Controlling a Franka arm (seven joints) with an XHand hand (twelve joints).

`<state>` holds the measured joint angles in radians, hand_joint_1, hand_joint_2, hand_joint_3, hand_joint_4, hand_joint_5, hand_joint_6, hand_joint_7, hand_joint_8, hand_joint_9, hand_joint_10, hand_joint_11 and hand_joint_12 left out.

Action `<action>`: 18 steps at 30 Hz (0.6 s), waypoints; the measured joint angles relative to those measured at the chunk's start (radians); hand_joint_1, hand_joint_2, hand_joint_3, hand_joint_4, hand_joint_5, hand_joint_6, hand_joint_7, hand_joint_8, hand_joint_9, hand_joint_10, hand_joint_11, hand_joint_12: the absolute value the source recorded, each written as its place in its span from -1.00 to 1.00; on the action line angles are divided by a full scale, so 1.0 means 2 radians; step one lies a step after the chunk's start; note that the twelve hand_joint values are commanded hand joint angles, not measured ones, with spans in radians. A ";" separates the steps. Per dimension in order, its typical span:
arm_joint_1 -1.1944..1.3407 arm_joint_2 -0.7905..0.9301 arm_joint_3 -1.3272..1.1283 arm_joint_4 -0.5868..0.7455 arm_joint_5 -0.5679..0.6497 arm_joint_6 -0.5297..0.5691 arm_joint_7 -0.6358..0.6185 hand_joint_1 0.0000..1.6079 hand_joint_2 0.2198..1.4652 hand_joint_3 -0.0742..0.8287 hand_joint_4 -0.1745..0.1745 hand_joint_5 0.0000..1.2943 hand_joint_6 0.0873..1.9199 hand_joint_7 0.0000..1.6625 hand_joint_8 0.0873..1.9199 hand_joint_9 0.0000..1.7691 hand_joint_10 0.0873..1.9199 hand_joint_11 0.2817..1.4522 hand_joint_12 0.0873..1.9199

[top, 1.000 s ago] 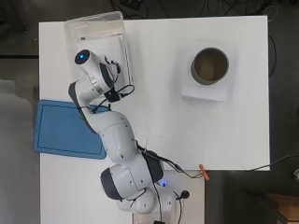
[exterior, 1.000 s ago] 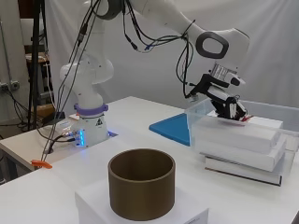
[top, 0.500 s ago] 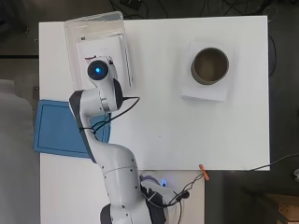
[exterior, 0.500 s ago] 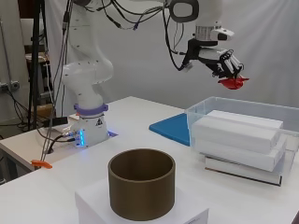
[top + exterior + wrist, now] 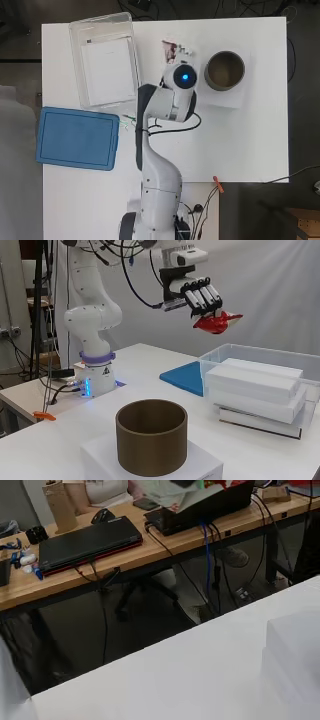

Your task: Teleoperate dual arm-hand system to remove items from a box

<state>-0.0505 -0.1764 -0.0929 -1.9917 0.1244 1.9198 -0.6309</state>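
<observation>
— Red and white item [image 5: 217, 322]: location?
— Held up in the air by the hand [image 5: 202, 297], well above the surface [image 5: 240, 145]. From the side it hangs higher than the clear box [image 5: 260, 357]; from overhead it shows as a small red-and-white patch [image 5: 172, 50] between the box [image 5: 75, 60] and the brown cylinder [image 5: 225, 70], past the end of the arm [image 5: 170, 100].

— Hand, condition?
— Fingers [image 5: 205, 295] curled down over the item's top, closed on it. Whether a thumb supports it from below cannot be seen.

— Orientation of the item?
— Long axis roughly level. In the side view its tapered end points toward the view's right, away from the arm's base. Its exact shape is hard to make out.

— Progress of the task?
— By my reading, one item is out of the box and in transit, not yet set down. Still inside the box: a stack of white blocks [image 5: 255, 387] lying flat, over what looks like a thin dark-edged slab at the bottom. Removal looks partly done at best.

— Surroundings?
— Brown cylinder [image 5: 151, 442], open-topped, standing on a flat white block [image 5: 200, 467]; nothing visible inside it from above. Blue lid [image 5: 77, 137] lying flat on the surface, just beside the box. The wrist view looks off toward the room beyond.
</observation>
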 joint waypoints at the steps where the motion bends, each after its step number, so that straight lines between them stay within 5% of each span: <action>1: -0.004 0.021 -0.014 0.017 0.003 0.003 -0.006 0.46 0.73 -0.83 -1.00 0.00 0.30 -0.15 0.79 0.05 0.92 -0.26 0.80; 6: -0.021 0.106 -0.076 0.072 0.010 0.026 -0.017 0.43 0.77 -0.83 -0.94 -0.04 0.37 -0.20 0.87 0.10 1.00 -0.19 0.89; 10: -0.030 0.109 -0.098 0.049 0.018 0.041 -0.045 0.44 0.75 -0.84 -1.00 -0.01 0.32 -0.18 0.84 0.08 1.00 -0.23 0.87; 12: -0.034 0.099 -0.107 0.027 0.019 0.047 -0.060 0.19 0.73 -0.83 0.27 0.01 0.45 -0.12 0.91 0.10 1.00 -0.23 0.86; 14: -0.038 0.075 -0.109 -0.001 0.012 0.050 -0.047 0.07 0.74 -0.83 0.83 -0.02 0.53 -0.11 0.91 0.09 0.99 -0.26 0.84; 15: -0.039 0.061 -0.109 -0.018 0.005 0.052 -0.039 0.06 0.75 -0.83 0.84 -0.03 0.56 -0.11 0.90 0.08 0.99 -0.27 0.83; 17: -0.041 0.034 -0.114 -0.053 -0.002 0.058 -0.031 0.29 0.77 -0.83 -0.35 -0.06 0.45 -0.17 0.88 0.07 0.99 -0.27 0.81; 18: -0.042 0.031 -0.115 -0.060 -0.003 0.059 -0.028 0.24 0.77 -0.83 -0.11 -0.05 0.49 -0.17 0.90 0.07 1.00 -0.27 0.80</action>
<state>-0.1344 -0.1148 -0.3236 -2.1111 0.1187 2.0383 -0.6873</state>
